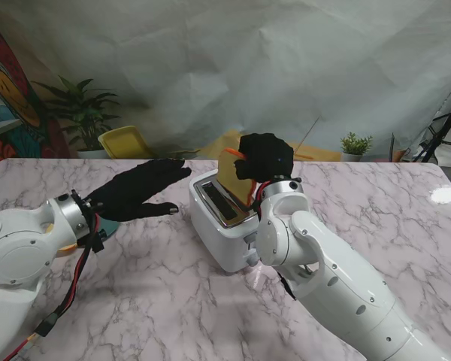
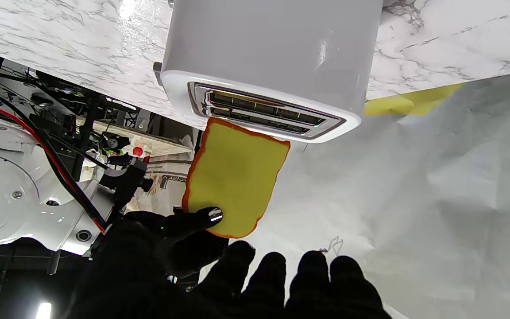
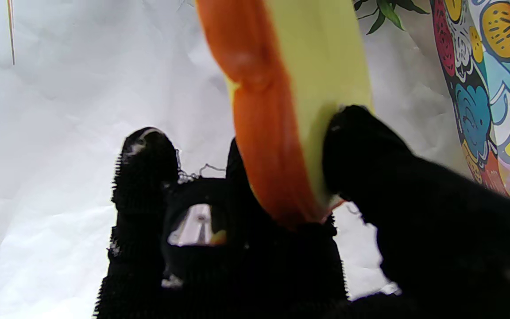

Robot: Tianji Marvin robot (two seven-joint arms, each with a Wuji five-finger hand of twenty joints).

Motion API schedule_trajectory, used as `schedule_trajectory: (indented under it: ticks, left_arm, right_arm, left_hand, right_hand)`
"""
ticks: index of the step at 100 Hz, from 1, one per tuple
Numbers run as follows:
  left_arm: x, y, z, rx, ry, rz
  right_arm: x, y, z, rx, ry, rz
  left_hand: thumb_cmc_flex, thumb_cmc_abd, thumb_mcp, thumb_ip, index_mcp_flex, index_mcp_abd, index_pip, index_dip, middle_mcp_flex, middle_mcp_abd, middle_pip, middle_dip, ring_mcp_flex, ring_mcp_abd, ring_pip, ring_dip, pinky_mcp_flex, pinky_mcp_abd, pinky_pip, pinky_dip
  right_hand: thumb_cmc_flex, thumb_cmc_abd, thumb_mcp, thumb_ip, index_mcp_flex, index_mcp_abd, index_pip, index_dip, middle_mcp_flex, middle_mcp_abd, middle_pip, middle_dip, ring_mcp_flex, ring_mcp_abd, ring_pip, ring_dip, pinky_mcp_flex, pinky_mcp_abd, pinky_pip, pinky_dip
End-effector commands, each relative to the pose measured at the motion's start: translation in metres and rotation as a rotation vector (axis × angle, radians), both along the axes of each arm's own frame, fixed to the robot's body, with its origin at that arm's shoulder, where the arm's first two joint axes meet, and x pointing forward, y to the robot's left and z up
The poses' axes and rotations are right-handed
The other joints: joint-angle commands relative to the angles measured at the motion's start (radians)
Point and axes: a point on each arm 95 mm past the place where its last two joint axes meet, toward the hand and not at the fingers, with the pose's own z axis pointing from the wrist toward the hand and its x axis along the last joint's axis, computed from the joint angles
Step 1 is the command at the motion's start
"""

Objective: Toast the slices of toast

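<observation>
A white two-slot toaster (image 1: 224, 226) stands in the middle of the marble table (image 1: 135, 301). My right hand (image 1: 267, 156) is shut on a yellow toast slice with an orange crust (image 1: 234, 179), held upright and a little tilted over the toaster's top. In the left wrist view the toast slice (image 2: 236, 175) has its lower corner at the edge of the farther slot of the toaster (image 2: 272, 53). In the right wrist view the thumb and fingers (image 3: 370, 159) pinch the toast slice (image 3: 299, 79). My left hand (image 1: 141, 188) hovers open, fingers spread, left of the toaster.
A yellow chair (image 1: 125, 141) and a potted plant (image 1: 83, 109) stand behind the table's far left edge. A small plant (image 1: 355, 144) sits at the far right. Something teal (image 1: 105, 235) shows beside my left wrist. A white sheet hangs behind.
</observation>
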Motion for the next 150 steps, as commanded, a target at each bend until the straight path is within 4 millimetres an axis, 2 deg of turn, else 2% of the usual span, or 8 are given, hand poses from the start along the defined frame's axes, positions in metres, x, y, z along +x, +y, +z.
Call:
schedule_trajectory:
  ticks: [1, 36, 83, 150]
  left_arm:
    - [0.000, -0.002, 0.000, 0.014, 0.006, -0.006]
    - [0.000, -0.003, -0.003, 0.018, 0.011, -0.005]
    - [-0.002, -0.003, -0.006, 0.017, 0.005, -0.010]
    - [-0.003, -0.005, -0.011, 0.025, 0.008, -0.012]
  right_arm:
    - [0.000, 0.001, -0.002, 0.007, 0.012, -0.009]
    - [0.001, 0.007, -0.008, 0.023, 0.039, -0.018]
    - [0.010, -0.001, -0.025, -0.005, 0.058, -0.016]
    - [0.011, -0.007, -0.015, -0.049, -0.004, 0.001]
  left_hand:
    - [0.014, 0.011, -0.002, 0.010, 0.021, -0.009, 0.005, -0.014, 0.017, -0.008, -0.001, 0.011, -0.015, 0.010, 0.020, -0.010, 0.008, -0.035, -0.044, 0.014]
    - [0.015, 0.012, -0.002, 0.010, 0.022, -0.008, 0.006, -0.014, 0.018, -0.008, -0.001, 0.012, -0.015, 0.009, 0.022, -0.011, 0.009, -0.036, -0.047, 0.018]
    - [0.018, 0.013, -0.001, 0.010, 0.028, -0.010, 0.008, -0.014, 0.024, -0.011, 0.002, 0.013, -0.012, 0.007, 0.027, -0.011, 0.013, -0.038, -0.048, 0.021]
    - [0.021, 0.015, -0.002, 0.010, 0.029, -0.010, 0.009, -0.014, 0.025, -0.013, 0.007, 0.014, -0.012, 0.006, 0.030, -0.012, 0.015, -0.040, -0.049, 0.023]
  right_hand:
    - [0.042, -0.015, 0.136, 0.004, 0.050, -0.088, 0.084, 0.012, 0.090, 0.087, 0.074, 0.004, 0.002, -0.104, 0.063, 0.006, 0.019, -0.010, 0.030, 0.006]
    - [0.044, -0.017, 0.135, 0.004, 0.049, -0.084, 0.084, 0.010, 0.090, 0.089, 0.076, 0.004, 0.002, -0.103, 0.064, 0.004, 0.019, -0.011, 0.036, 0.007]
    - [0.045, -0.015, 0.128, 0.008, 0.048, -0.094, 0.081, 0.004, 0.088, 0.088, 0.066, -0.003, 0.002, -0.092, 0.060, -0.001, 0.009, -0.009, 0.033, 0.006]
    - [0.041, -0.008, 0.117, 0.013, 0.045, -0.109, 0.079, 0.002, 0.089, 0.082, 0.059, -0.003, 0.002, -0.091, 0.055, -0.006, 0.007, -0.014, 0.034, 0.006]
